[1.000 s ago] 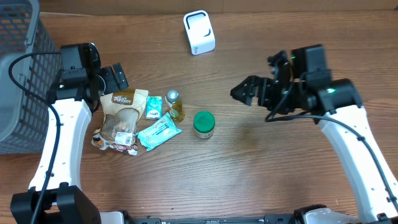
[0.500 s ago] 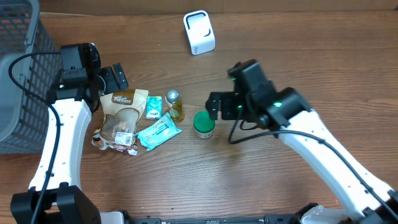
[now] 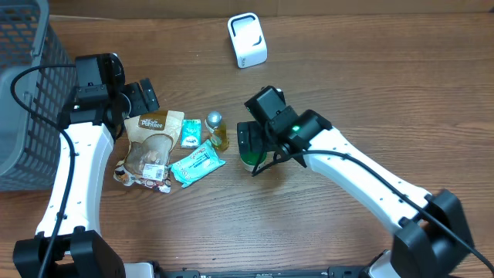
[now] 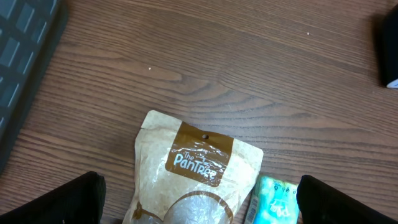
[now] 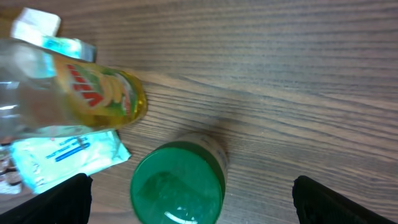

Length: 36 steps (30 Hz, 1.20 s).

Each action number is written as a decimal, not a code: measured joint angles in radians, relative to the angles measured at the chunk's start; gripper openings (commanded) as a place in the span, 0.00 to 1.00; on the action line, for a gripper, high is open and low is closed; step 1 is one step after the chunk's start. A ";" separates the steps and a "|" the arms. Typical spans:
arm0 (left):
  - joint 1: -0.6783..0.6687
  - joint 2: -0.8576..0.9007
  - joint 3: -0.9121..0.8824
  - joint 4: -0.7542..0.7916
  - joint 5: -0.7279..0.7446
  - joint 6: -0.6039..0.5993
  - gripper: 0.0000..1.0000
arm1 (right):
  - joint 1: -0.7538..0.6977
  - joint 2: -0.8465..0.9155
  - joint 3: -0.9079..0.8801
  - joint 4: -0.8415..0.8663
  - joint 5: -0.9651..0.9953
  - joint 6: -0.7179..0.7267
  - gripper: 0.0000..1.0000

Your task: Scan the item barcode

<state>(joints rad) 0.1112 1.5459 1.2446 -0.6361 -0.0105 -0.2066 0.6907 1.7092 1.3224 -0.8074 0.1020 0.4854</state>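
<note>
The right fingers (image 5: 53, 202) are spread wide and hold nothing. The green jar (image 5: 177, 186) stands on the bench (image 5: 280, 93) between them, likely so they can grab it. The left fingers (image 4: 62, 202) hang open over the pouch (image 4: 193, 168).

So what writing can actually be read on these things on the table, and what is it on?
"The PanTree": on the brown pouch.
Red letters on the yellow bottle: too blurred to read.
Print on the larger teal packet: too small to read.
</note>
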 measured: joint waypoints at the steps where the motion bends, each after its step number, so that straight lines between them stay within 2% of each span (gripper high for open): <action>1: 0.000 0.000 0.000 0.000 0.000 0.000 1.00 | 0.002 0.014 0.000 0.002 0.003 0.001 1.00; 7: 0.000 0.000 0.000 0.000 0.000 0.000 0.99 | 0.017 0.103 0.000 0.013 0.007 0.001 1.00; 36: 0.000 0.000 0.000 0.000 0.000 0.000 0.99 | 0.056 0.104 0.000 0.034 0.030 0.001 1.00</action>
<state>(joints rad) 0.1112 1.5459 1.2446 -0.6361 -0.0105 -0.2066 0.7471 1.8130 1.3224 -0.7734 0.1318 0.4866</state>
